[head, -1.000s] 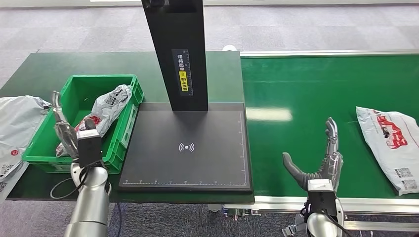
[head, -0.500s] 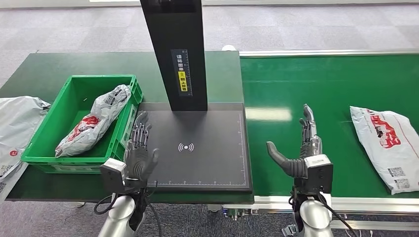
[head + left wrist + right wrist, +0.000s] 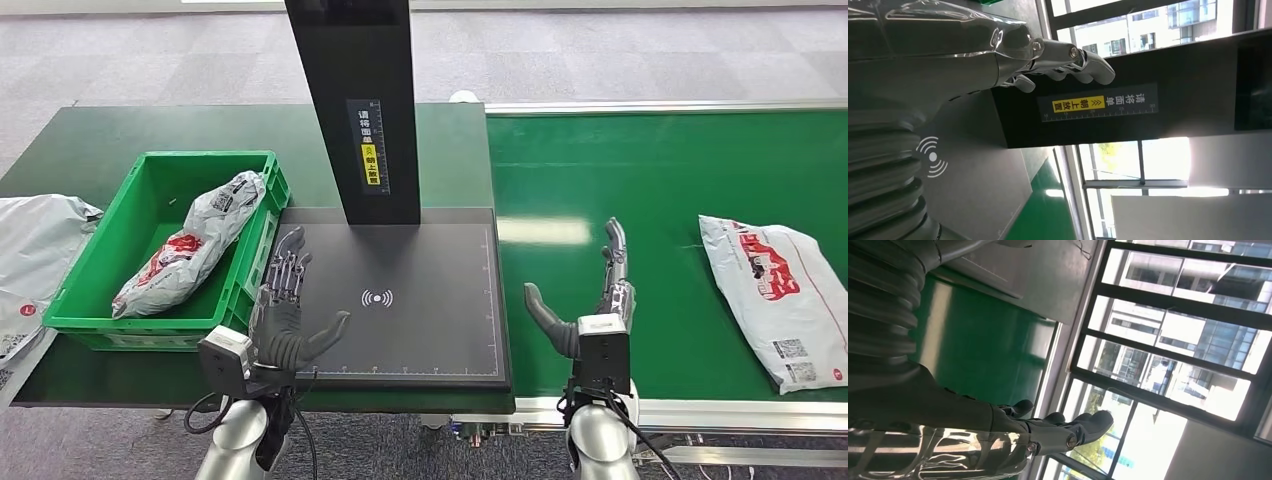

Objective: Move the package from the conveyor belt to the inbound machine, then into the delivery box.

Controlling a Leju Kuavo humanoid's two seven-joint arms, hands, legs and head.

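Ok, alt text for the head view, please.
Both robot hands hover open and empty: the left hand over the black scanner platform, the right hand over the green conveyor belt. A white plastic mailer package lies on the belt; another grey mailer sits in the green plastic crate.

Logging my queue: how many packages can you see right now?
3: one package lies on the conveyor belt at right, one package in the green box, and one grey bag left of the box, cut off by the frame edge. More could lie beyond it.
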